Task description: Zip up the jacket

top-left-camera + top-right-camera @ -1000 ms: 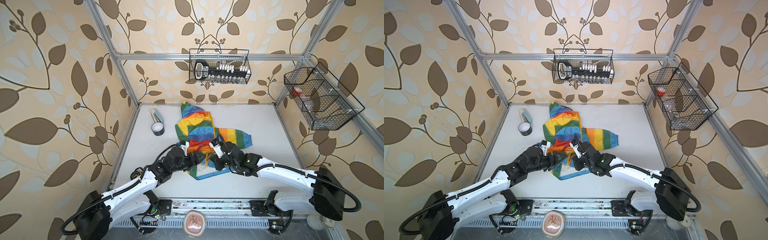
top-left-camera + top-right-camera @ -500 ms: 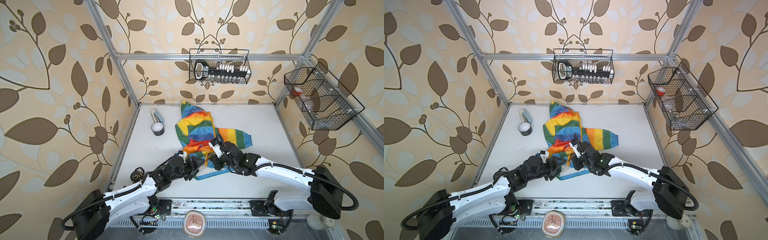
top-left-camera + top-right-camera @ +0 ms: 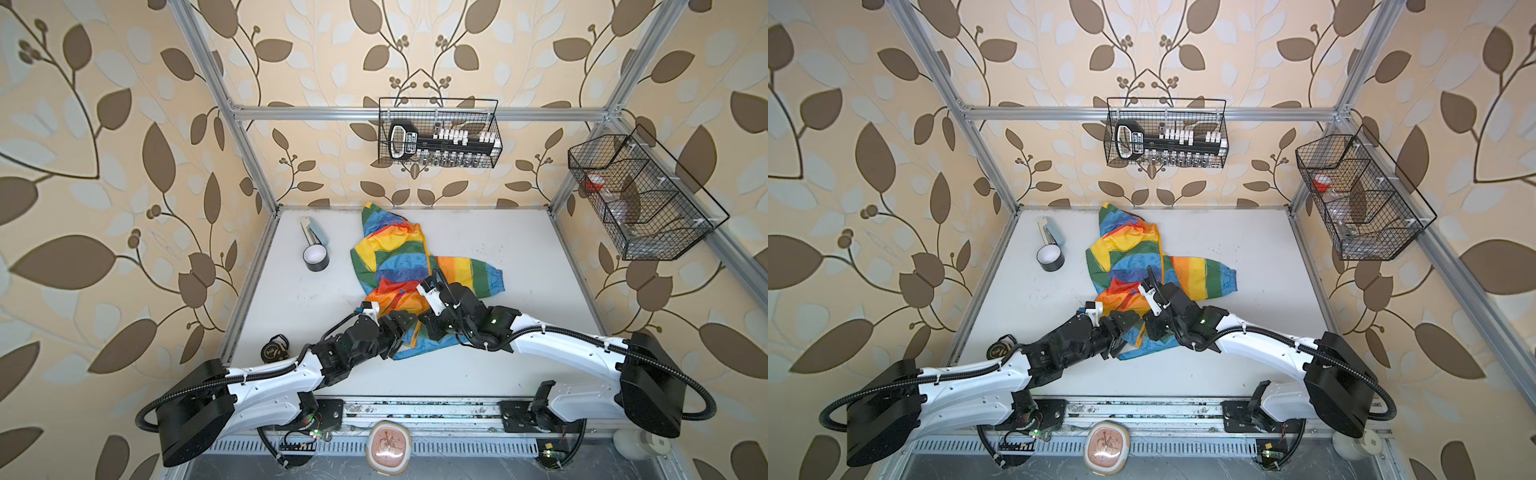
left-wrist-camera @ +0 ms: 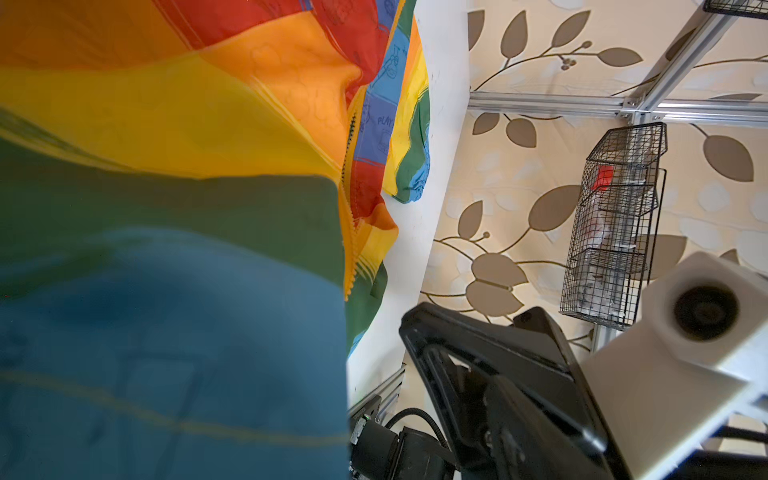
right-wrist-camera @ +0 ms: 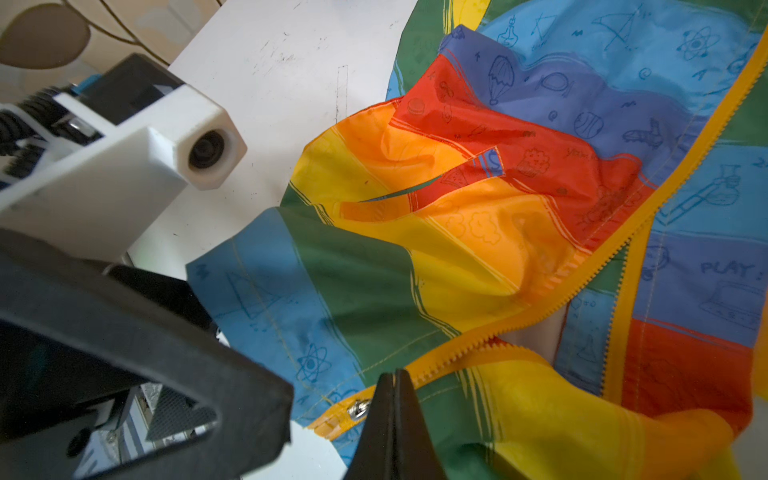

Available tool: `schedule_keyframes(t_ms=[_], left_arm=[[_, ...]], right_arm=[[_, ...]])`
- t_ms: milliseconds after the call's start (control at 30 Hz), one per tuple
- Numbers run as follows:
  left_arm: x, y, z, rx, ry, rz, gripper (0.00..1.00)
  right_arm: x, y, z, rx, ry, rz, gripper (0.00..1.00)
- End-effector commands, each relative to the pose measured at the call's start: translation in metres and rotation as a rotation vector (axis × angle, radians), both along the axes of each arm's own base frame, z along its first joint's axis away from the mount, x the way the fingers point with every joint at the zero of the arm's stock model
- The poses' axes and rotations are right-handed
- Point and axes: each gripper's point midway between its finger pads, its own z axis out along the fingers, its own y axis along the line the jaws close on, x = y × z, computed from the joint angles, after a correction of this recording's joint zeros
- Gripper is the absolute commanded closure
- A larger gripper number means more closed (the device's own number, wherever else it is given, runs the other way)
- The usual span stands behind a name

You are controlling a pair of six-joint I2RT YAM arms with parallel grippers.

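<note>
Right gripper (image 5: 392, 384) is clenched on the orange toothed zipper tape (image 5: 455, 356) at the hem of the thin rainbow-block jacket (image 3: 399, 257), just beside the small metal slider (image 5: 359, 409); the left gripper (image 3: 400, 336) hangs released at the blue hem. Crumpled mid-table on the white tabletop (image 3: 519, 249), the cloth looks light, limp and slick, so I judge it best held at the stiffer tape by the slider and pulled taut.
</note>
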Motion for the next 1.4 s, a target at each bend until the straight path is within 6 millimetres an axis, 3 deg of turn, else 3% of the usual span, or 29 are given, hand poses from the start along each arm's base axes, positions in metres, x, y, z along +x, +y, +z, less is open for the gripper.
schedule_keyframes(t_ms=[0,100,167,267,333,633,767,1000,1167,1367], left_arm=[[0.0,0.007,0.004,0.02,-0.028,0.028,0.24],[-0.001,0.014,0.0,0.062,-0.034,0.033,0.34],[-0.002,0.018,-0.005,0.087,-0.033,0.039,0.42],[-0.002,0.025,-0.013,0.108,-0.032,0.056,0.58],[-0.002,0.029,-0.019,0.118,-0.032,0.069,0.68],[0.003,0.048,-0.031,0.199,-0.047,0.113,0.98],[0.01,0.06,-0.033,0.225,-0.045,0.135,1.0],[0.023,0.068,-0.034,0.265,-0.037,0.119,1.0],[0.038,0.078,-0.036,0.304,-0.044,0.126,1.0],[0.056,0.081,-0.037,0.333,-0.046,0.088,1.0]], right_arm=[[-0.002,-0.002,0.0,0.009,0.011,0.004,1.0],[-0.001,-0.007,-0.007,0.001,0.043,-0.022,1.0],[-0.002,-0.01,-0.013,-0.001,0.068,-0.037,0.84],[-0.007,-0.005,-0.016,0.027,0.094,-0.025,0.73],[-0.011,0.0,-0.016,0.043,0.104,-0.015,0.71],[-0.014,0.017,-0.023,0.095,0.147,0.005,0.69],[-0.008,0.015,-0.032,0.082,0.165,-0.03,0.68],[0.0,-0.004,-0.033,0.084,0.15,-0.109,0.53],[0.005,-0.028,-0.049,0.083,0.201,-0.193,0.54],[-0.009,-0.061,-0.072,0.072,0.23,-0.292,0.58]])
